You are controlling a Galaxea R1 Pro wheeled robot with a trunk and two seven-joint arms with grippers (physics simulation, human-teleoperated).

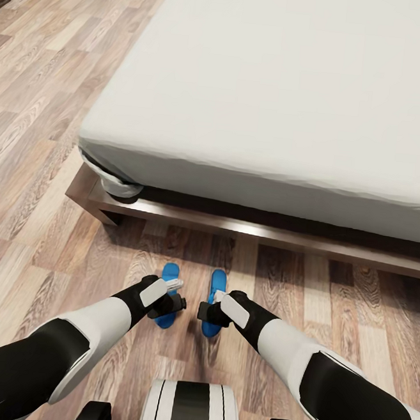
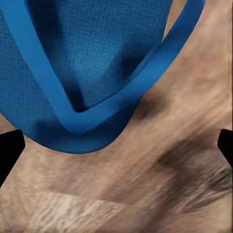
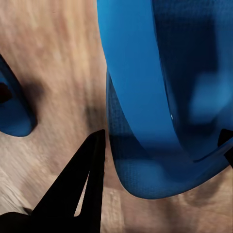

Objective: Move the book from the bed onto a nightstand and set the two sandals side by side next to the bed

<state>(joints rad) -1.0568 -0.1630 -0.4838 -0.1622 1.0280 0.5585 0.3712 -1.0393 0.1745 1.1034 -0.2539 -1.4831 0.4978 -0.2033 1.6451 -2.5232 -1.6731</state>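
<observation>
Two bright blue sandals lie side by side on the wood floor just in front of the bed [image 1: 234,225], toes away from it. My left gripper [image 1: 174,301] hovers over the left sandal [image 1: 170,277]. In the left wrist view its fingertips [image 2: 10,150] stand wide apart, open, with the sandal's toe and thong strap [image 2: 92,73] beyond them. My right gripper [image 1: 205,312] is at the right sandal [image 1: 218,281]. Its fingers [image 3: 85,184] close in on both sides of that sandal's [image 3: 160,111] end. The book is out of view.
The bed's dark wood frame rail [image 1: 266,231] runs across just beyond the sandals, with the off-white mattress [image 1: 280,82] above it. Wood-plank floor [image 1: 40,174] stretches to the left of the bed's corner. The robot's base [image 1: 190,413] is directly behind both arms.
</observation>
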